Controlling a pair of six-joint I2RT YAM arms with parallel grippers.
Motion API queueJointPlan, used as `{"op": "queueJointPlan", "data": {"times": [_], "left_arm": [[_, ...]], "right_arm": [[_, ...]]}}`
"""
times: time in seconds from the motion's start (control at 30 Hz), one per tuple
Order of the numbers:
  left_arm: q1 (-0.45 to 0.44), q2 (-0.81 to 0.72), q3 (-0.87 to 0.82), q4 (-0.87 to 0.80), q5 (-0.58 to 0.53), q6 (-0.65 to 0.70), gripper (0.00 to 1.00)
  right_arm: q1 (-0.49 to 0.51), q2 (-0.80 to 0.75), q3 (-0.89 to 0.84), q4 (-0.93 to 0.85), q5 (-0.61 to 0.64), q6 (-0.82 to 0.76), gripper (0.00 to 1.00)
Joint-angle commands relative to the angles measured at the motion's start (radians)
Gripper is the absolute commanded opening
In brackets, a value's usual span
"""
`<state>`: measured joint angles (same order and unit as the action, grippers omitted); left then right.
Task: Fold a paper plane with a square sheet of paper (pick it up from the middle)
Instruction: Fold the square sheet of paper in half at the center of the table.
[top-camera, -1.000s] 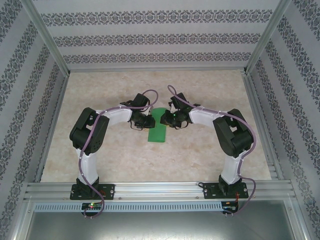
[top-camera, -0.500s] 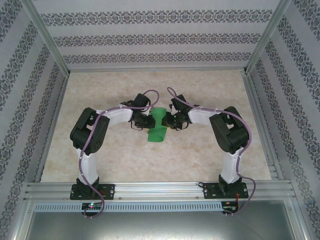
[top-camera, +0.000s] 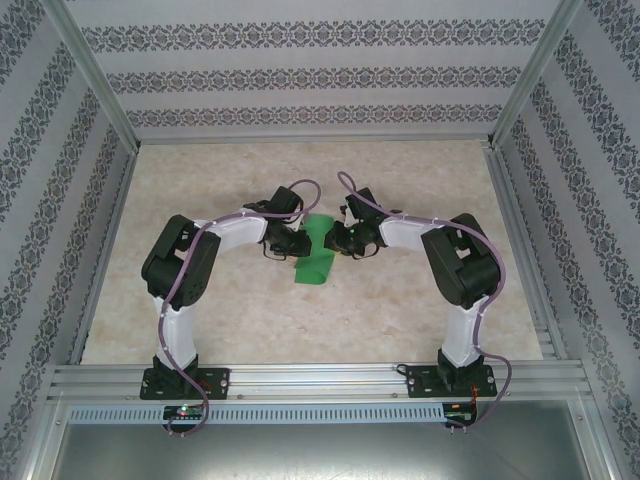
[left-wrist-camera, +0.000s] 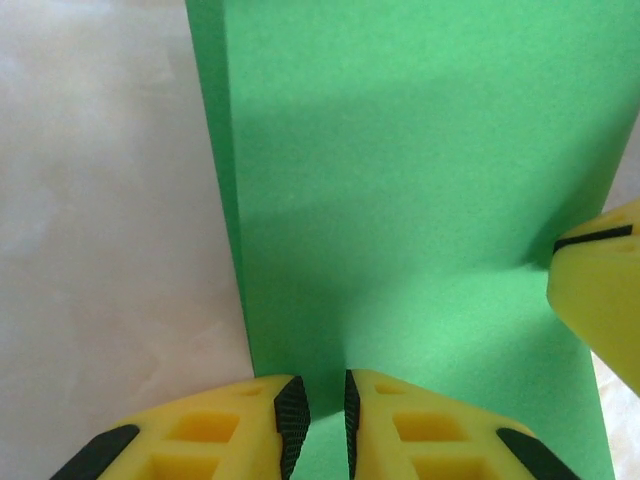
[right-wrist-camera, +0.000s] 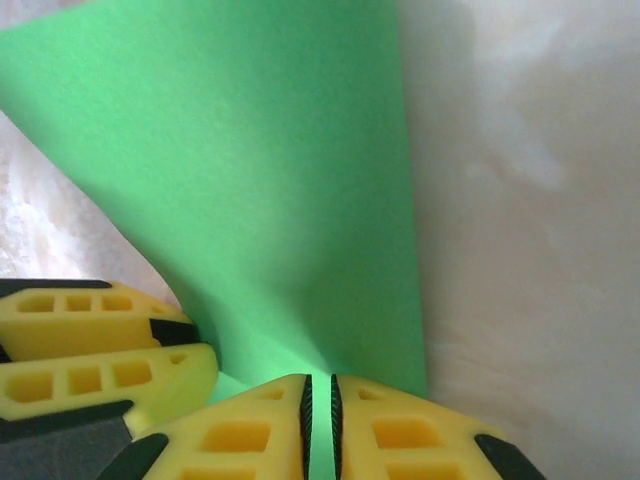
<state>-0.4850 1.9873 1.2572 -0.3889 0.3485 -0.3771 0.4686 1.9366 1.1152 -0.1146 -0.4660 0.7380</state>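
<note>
Your green paper (top-camera: 314, 258) is in the mid of the table (top-camera: 200, 180), right btw your two grippers. From the top cam it looks like a long thin strip, w/ its near end poking out toward the arm bases.

Your left gripper (top-camera: 292, 243) is on the paper's left side. In the left wrist cam its yellow fingers (left-wrist-camera: 230, 430) are close together w/ just a thin gap. The paper's edge goes in btw the black pads, so it's pinching the paper.

Your right gripper (top-camera: 341, 240) is on the paper's right side. In the right wrist cam its fingers (right-wrist-camera: 400, 430) are almost touching, w/ a sliver of green btw the pads. It's pinching the paper too.

The two grippers are v. near each other. Each wrist cam sees the other one's yellow finger at the side.
</note>
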Motion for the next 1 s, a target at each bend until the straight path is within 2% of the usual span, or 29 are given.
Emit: {"op": "queueJointPlan", "data": {"times": [0.0, 0.27, 0.53, 0.97], "left_arm": [[-0.001, 0.130, -0.063, -0.134, -0.180, 0.032, 0.26], [-0.001, 0.125, -0.064, -0.153, -0.221, 0.040, 0.26], [-0.001, 0.131, -0.068, -0.168, -0.247, 0.045, 0.26], [-0.006, 0.136, -0.057, -0.173, -0.241, 0.038, 0.26]], "right_arm": [[-0.014, 0.048, 0.044, 0.005, -0.004, 0.002, 0.15], [-0.043, 0.103, 0.081, -0.060, 0.069, -0.044, 0.14], [-0.050, 0.068, 0.135, -0.117, 0.123, -0.063, 0.13], [-0.018, 0.142, 0.243, -0.111, 0.066, -0.057, 0.12]]}}
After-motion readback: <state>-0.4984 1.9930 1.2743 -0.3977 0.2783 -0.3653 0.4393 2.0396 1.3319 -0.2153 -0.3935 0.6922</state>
